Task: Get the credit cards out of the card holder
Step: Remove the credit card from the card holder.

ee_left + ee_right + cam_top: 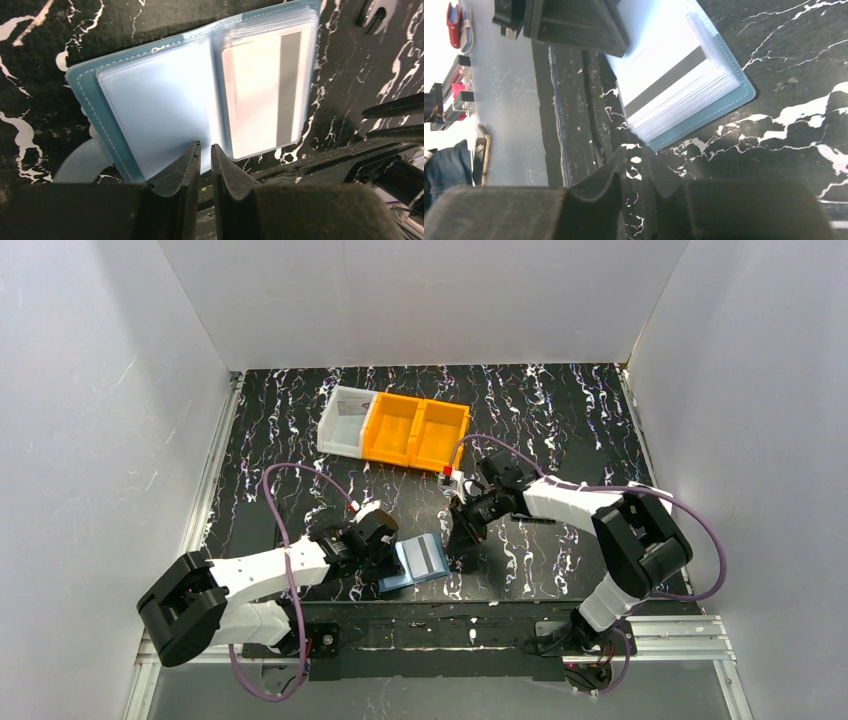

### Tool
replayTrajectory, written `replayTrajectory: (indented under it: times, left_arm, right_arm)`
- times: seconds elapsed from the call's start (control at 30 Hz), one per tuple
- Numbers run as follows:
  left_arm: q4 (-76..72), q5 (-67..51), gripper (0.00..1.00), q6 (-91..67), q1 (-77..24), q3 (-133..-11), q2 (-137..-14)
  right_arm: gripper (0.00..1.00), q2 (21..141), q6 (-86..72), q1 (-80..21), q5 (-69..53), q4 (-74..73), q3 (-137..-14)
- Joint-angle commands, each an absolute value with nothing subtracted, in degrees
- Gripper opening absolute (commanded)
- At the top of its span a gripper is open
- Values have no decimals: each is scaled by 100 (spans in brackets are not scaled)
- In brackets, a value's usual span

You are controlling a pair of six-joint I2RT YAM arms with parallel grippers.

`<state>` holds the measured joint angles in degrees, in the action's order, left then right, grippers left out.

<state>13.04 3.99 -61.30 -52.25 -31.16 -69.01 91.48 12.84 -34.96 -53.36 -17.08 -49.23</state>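
Note:
The blue card holder lies open on the black marbled mat between both arms. In the left wrist view, the card holder has an empty clear pocket on its left page. A pale credit card with a grey stripe sits in the right page's pocket. My left gripper is at the holder's near edge by the spine, jaws a slit apart with nothing seen between them. My right gripper hovers just off the holder's corner, jaws narrowly apart over bare mat. The striped credit card tops a stack of pockets.
A white bin and two orange bins stand at the back of the mat. A dark strip and metal rail run along the near edge. White walls close in the left, right and back sides.

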Motion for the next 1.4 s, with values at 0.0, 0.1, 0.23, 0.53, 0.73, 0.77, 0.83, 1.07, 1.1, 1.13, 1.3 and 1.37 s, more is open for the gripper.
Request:
replayTrajectory:
  times: [0.0,0.1,0.23,0.53,0.73,0.77,0.83,1.07,1.1,1.13,1.3,1.37]
  left_arm:
    - [1136,474,13,-6107,-5161,-2989,-7008]
    - [1003,395,12,-6064,-5125,-3026,-7187]
    - [869,322,11,-6029,-5114,-3056,-7348]
    - [615,180,11,-5996,-5114,-3143,-7679]
    - [552,115,11,-5985,-5107,-3207,-7847]
    - [549,107,11,-5984,-5111,-3216,-7859]
    - [537,105,11,-5980,-5114,-3204,-7873]
    - [489,97,11,-5994,-5099,-3179,-7957]
    - [482,90,11,-5995,-5104,-3181,-7961]
    - [476,82,11,-5999,-5106,-3186,-7975]
    - [466,70,11,-5991,-5102,-3195,-7999]
    - [444,62,11,-6000,-5105,-3178,-7998]
  right_arm:
    - [22,9378,441,-3760,-4922,-1064,-5212]
    - [22,9557,207,-3918,-4847,-904,-5225]
    - [28,9830,37,-3968,-5159,-802,-5297]
    - [37,9874,-435,-4008,-5853,-388,-5203]
    - [37,9962,-466,-4008,-5655,-417,-5172]
    - [38,9973,-402,-4008,-5541,-505,-5203]
    - [40,9940,-360,-4000,-5352,-564,-5211]
    - [47,9679,-240,-3888,-4846,-662,-5119]
    - [47,9684,-244,-3878,-4830,-660,-5101]
    - [47,9694,-246,-3864,-4830,-660,-5084]
    - [47,9752,-229,-3865,-4793,-694,-5098]
    - [48,9760,-229,-3860,-4753,-709,-5095]
